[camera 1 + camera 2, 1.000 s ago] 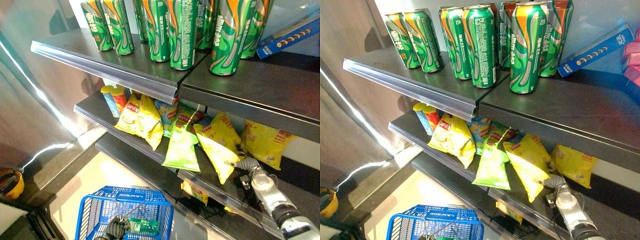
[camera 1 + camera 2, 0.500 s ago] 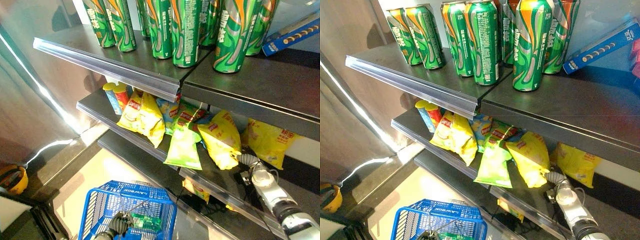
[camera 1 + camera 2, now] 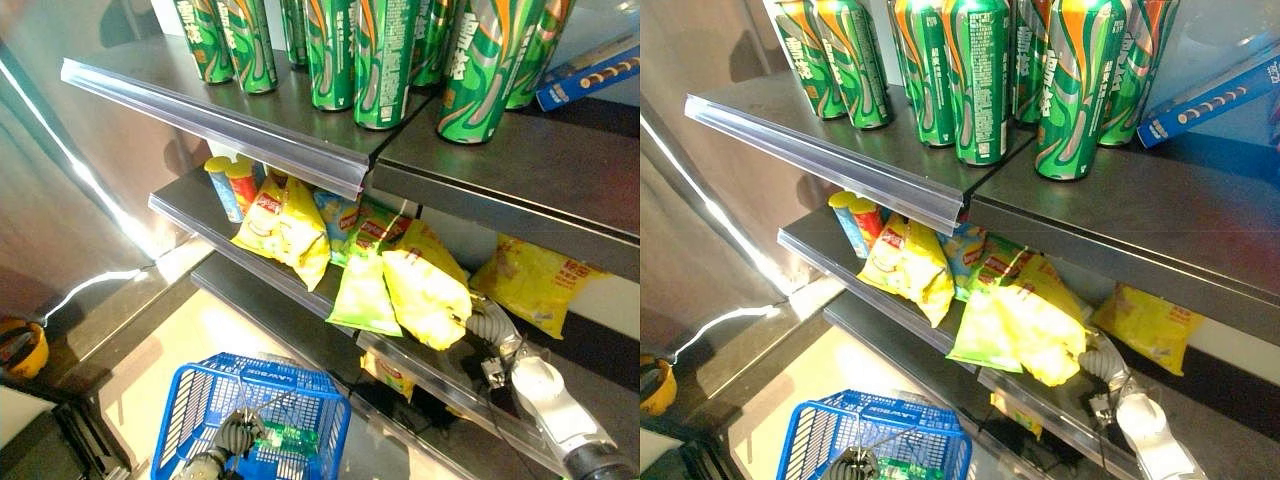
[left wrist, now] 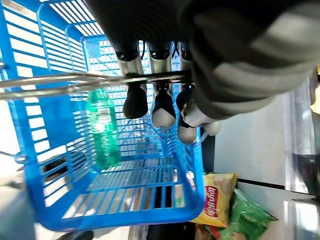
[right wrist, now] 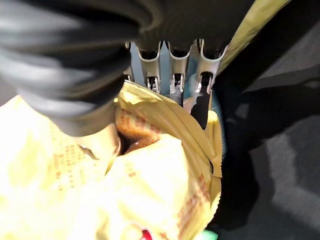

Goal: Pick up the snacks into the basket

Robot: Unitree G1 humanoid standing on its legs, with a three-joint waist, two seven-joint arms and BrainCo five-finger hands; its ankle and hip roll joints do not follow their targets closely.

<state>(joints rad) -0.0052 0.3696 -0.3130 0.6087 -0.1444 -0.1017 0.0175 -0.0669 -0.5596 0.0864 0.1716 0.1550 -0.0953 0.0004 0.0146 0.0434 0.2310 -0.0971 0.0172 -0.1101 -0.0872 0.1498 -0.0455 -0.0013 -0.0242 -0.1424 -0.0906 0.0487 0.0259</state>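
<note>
Since a second before, the yellow chip bag (image 3: 428, 296) had been crumpled and drawn up off the middle shelf's (image 3: 196, 216) front edge, your right robot hand (image 3: 487, 325) pinching its corner between thumb and curled fingers. Your left robot hand (image 4: 165, 100) was curled round the blue basket's (image 3: 195, 420) wire handle below, a green bottle (image 4: 102, 127) already inside. You needed a firm pinch and a clear path past the shelf lip.

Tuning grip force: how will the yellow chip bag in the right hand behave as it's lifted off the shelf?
The yellow chip bag is probably floppy: it has crumpled and folded where the right hand pinches it. It looks puffy, so likely light for its size. The glossy film may slip, and its contents would probably crush under a hard squeeze.
</note>
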